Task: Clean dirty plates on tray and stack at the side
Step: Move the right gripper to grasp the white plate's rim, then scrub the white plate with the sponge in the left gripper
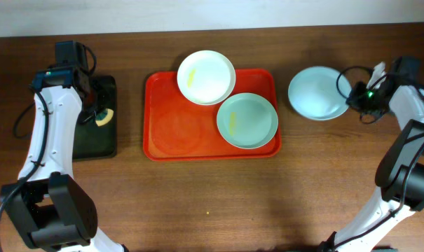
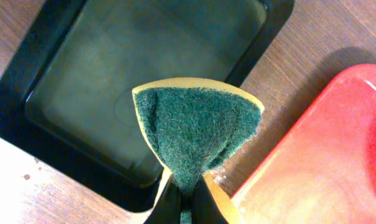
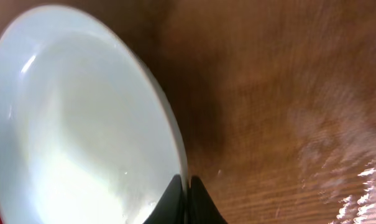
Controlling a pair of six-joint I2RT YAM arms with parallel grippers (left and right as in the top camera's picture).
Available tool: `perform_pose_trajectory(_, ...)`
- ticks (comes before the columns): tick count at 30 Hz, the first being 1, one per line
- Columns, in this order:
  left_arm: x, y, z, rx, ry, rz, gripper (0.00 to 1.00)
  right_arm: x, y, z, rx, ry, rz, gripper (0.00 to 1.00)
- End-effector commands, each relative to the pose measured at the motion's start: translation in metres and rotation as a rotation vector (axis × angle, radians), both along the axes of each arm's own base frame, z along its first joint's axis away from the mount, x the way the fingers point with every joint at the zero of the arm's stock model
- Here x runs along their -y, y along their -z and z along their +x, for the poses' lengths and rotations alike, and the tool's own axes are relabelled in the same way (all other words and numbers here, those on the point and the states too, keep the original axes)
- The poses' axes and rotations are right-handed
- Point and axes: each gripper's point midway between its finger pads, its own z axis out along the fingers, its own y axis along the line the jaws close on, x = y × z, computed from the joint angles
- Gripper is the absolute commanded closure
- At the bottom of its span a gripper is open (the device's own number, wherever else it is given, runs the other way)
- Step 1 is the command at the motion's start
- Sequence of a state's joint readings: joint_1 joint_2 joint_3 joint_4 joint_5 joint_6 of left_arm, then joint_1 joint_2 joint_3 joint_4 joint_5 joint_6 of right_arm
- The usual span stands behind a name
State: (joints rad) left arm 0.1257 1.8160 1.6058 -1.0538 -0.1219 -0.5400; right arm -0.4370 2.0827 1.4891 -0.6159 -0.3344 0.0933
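The red-orange tray [image 1: 169, 126] lies mid-table. A cream-white plate [image 1: 206, 77] with a yellow smear rests on its far rim, and a mint-blue plate [image 1: 247, 120] with a yellow smear lies at its right side. A third pale plate [image 1: 318, 92] is held just above the table right of the tray. My right gripper [image 1: 352, 96] is shut on that plate's right rim [image 3: 82, 124]; the fingers [image 3: 186, 186] pinch the edge. My left gripper [image 1: 99, 115] is shut on a green-and-yellow sponge [image 2: 197, 127] above the black tray's right edge.
A smaller black tray [image 1: 92, 143] sits at the left by the left arm; it also shows in the left wrist view [image 2: 113, 81], with the red tray's corner [image 2: 324, 162] to its right. Bare wood table [image 1: 212, 203] lies in front.
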Motion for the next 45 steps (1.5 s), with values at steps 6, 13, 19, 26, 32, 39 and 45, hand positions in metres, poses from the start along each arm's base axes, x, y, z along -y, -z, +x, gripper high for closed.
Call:
perform_pose_trajectory(6, -0.002, 0.0, 0.003, 0.011, -0.009, -0.003, 1.0, -0.045, -0.15, 0.04, 0.212, -0.135, 0.05, 0.39)
perform_pose_trajectory(13, -0.002, 0.0, 0.003, 0.011, -0.009, -0.003, 1.0, -0.25, -0.094, 0.083, 0.192, -0.464, 0.029, 0.06)
perform_pose_trajectory(19, -0.002, 0.0, 0.002, 0.01, -0.009, -0.003, 1.0, -0.358, 0.019, 0.088, 0.096, -0.448, 0.01, 0.27)
perform_pose_trajectory(26, -0.002, 0.0, 0.003, 0.011, -0.009, -0.003, 1.0, -0.389, 0.025, 0.077, 0.099, -0.504, -0.014, 0.96)
perform_pose_trajectory(32, -0.002, 0.0, 0.003, 0.012, -0.009, -0.003, 1.0, -0.432, 0.021, 0.021, 0.008, -0.758, 0.058, 0.96)
perform_pose_trajectory(39, 0.069, -0.003, 0.023, 0.074, 0.279, -0.122, 1.0, -0.414, 0.034, 0.016, -0.037, -0.732, -0.118, 0.41)
perform_pose_trajectory(45, 0.101, -0.003, 0.022, 0.068, 0.353, -0.112, 1.0, -0.418, 0.033, 0.037, 0.09, -0.856, -0.201, 0.68)
